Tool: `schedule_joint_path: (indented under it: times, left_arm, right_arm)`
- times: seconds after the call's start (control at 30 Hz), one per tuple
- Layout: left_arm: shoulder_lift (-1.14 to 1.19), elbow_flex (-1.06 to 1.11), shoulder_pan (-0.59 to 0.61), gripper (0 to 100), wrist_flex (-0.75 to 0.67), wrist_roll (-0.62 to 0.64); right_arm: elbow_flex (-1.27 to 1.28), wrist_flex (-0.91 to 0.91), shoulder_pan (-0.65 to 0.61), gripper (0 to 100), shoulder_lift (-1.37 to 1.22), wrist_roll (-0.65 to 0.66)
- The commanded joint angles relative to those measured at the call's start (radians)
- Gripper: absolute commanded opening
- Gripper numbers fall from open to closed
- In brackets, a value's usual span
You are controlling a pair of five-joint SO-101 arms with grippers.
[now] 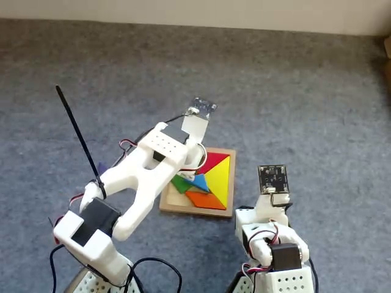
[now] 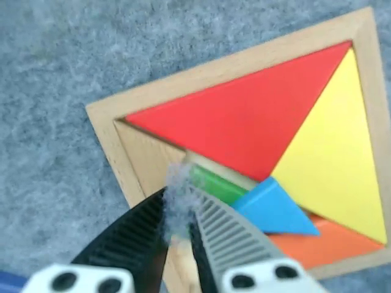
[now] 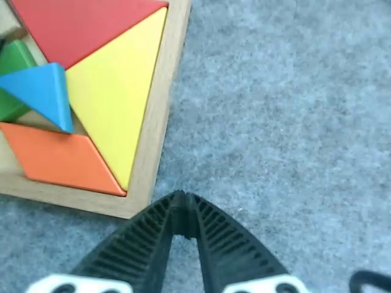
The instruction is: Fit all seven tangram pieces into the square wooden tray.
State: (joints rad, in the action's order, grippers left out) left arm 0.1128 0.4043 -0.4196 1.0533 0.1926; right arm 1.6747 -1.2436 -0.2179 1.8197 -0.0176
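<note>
Tabletop (image 1: pixel 305 91) of grey carpet-like cloth carries the square wooden tray (image 1: pixel 195 211) between the two arms. The left arm (image 1: pixel 140 177) stretches over the tray's far-left part. Its fingers (image 2: pixel 140 232) are closed to a thin slit, and their tips hang above the bare wood inside the tray, just beside the green piece (image 2: pixel 214 185). A blurred grey tuft at the tips hides whether they touch anything. The right arm's fingers (image 3: pixel 140 238) are pressed together, holding nothing, over the cloth just outside the tray's near-right corner. In the tray, the large red triangle (image 2: pixel 244 122) and large yellow triangle (image 2: pixel 336 165) lie flat, edge to edge, against two rims. The orange parallelogram (image 3: pixel 58 159) lies along the near rim. The small blue triangle (image 2: pixel 275 210) sits tilted between green and orange.
</note>
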Motion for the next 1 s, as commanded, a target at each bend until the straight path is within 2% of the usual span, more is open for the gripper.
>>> schedule_joint_path:
  times: [0.0,0.2,0.43,0.7,0.97]
  left_arm:
    - [-0.119,-0.015,-0.005,3,0.035,-0.008]
    - [-0.257,0.093,-0.007,3,0.023,-0.009]
    - [-0.203,0.156,-0.013,3,-0.069,-0.009]
    - [-0.03,0.042,-0.008,3,-0.021,-0.008]
    - [0.044,-0.047,-0.004,3,-0.005,-0.005]
  right_arm:
    - [0.15,-0.007,0.008,1.5,0.016,-0.005]
    - [0.15,-0.007,0.008,1.5,0.016,-0.005]
    - [0.15,-0.007,0.008,1.5,0.016,-0.005]
    - [0.15,-0.007,0.008,1.5,0.016,-0.005]
    - [0.15,-0.007,0.008,1.5,0.016,-0.005]
